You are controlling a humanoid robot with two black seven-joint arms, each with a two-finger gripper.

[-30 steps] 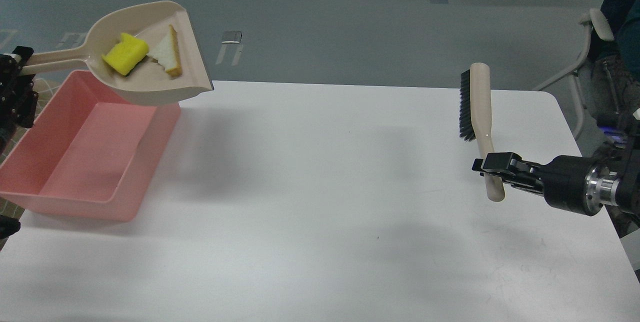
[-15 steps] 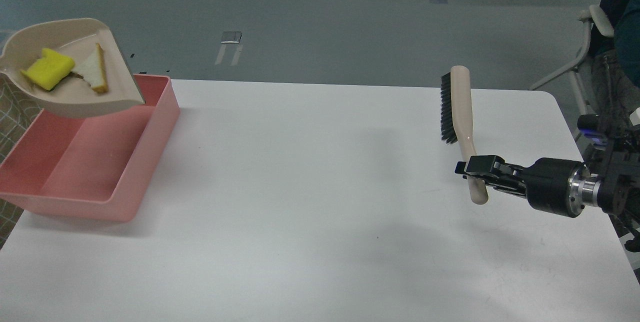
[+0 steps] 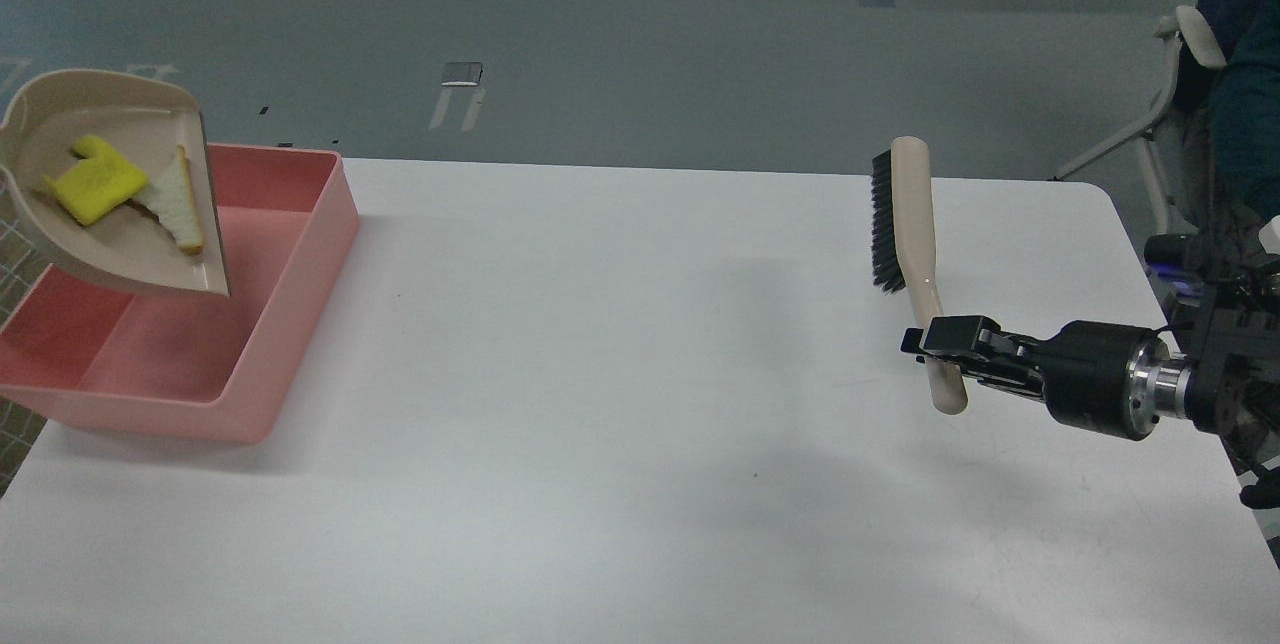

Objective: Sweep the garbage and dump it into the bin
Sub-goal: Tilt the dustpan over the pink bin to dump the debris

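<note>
The beige dustpan [image 3: 115, 254] hangs tilted over the left part of the pink bin [image 3: 280, 324], its lip pointing down into the bin. The yellow sponge chunk [image 3: 95, 192] and the white bread slice with a tan crust [image 3: 178, 209] lie inside the pan, the slice near the lip. The pan's handle and my left gripper are out of view past the left edge. My right gripper [image 3: 935, 342] is shut on the handle of a beige brush with black bristles [image 3: 905, 224], held above the table's right side.
The white table [image 3: 620, 404] spans the view, with its far edge behind the bin and brush. A chair [image 3: 1190, 94] stands beyond the table's right corner. Grey floor lies behind.
The dustpan has moved left over the bin and tipped steeply, and the sponge and slice have slid toward its lip. The right gripper with the brush has drifted left.
</note>
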